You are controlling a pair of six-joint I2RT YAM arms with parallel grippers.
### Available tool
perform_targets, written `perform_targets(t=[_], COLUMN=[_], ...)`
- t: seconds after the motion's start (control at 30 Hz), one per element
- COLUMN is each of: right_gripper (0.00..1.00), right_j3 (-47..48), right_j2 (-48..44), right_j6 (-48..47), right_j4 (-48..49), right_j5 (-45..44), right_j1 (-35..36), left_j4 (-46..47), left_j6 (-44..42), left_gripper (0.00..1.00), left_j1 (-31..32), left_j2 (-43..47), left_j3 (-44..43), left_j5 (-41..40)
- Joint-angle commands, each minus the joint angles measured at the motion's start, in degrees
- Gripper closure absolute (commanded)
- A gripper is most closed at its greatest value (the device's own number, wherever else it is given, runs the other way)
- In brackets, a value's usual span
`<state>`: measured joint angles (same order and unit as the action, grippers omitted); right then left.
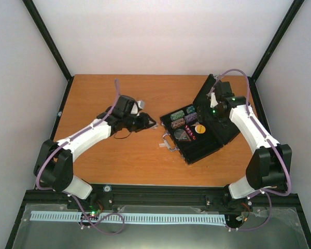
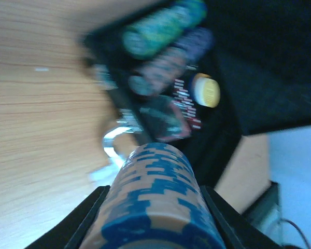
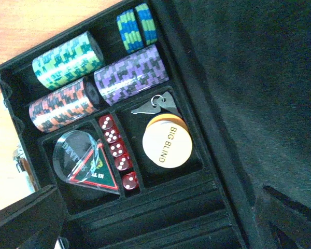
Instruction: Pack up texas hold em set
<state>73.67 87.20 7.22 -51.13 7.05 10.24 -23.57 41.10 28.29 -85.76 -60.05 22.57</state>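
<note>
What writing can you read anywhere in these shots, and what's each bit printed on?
"BIG BLIND": on the round cream disc in the case.
"AL IN": on the triangular marker, partly hidden.
"DE": on the clear round disc, rest unclear.
Top and left wrist views: nothing legible, too small or blurred.

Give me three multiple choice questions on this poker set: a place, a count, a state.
1. Where are the red dice? A: on the bare table. B: in a narrow slot of the case, beside the Big Blind disc. C: in the lid.
2. How many red dice show? A: three. B: five. C: eight.
3. What is the left pincer doing? A: open, empty. B: shut on a key. C: shut on a blue-and-tan chip stack.
Answers: 1 B, the right wrist view shows them lined up there; 2 B, five lie in one column; 3 C, the stack fills its grip in the left wrist view.
</note>
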Motion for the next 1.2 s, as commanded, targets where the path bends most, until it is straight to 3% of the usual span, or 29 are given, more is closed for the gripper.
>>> perform_targets(t=[0.0, 0.3, 0.43, 0.87, 1.17], right_gripper=[0.0, 0.0, 0.0, 0.0, 0.0], right_j3=[0.0, 1.5, 1.9, 1.1, 1.1], right_j2=[-2.6, -2.2, -1.7, -1.0, 0.2], right_j6=[2.1, 4.5, 4.5, 2.8, 1.1], right_j4=[1.3, 2.1, 1.6, 1.0, 0.9], right_j5=[-5.0, -11.0, -10.7, -11.7, -11.6], right_j1=[-0.4, -1.6, -1.6, -1.9, -2.4], left_j4=[15.4, 30.1, 31.5, 23.7, 12.1], left_j6=[5.5, 9.9, 9.8, 6.7, 3.0], left_gripper=[0.99, 0.99, 0.99, 0.99, 0.99], left_j1=[4.9, 16.6, 21.0, 26.5, 29.2], left_j2=[-1.4, -14.8, -19.8, -34.2, -43.2], left_j3=[-1.0, -8.0, -13.3, -28.5, -41.4], left_j5=[9.8, 7.7, 5.6, 1.9, -2.9])
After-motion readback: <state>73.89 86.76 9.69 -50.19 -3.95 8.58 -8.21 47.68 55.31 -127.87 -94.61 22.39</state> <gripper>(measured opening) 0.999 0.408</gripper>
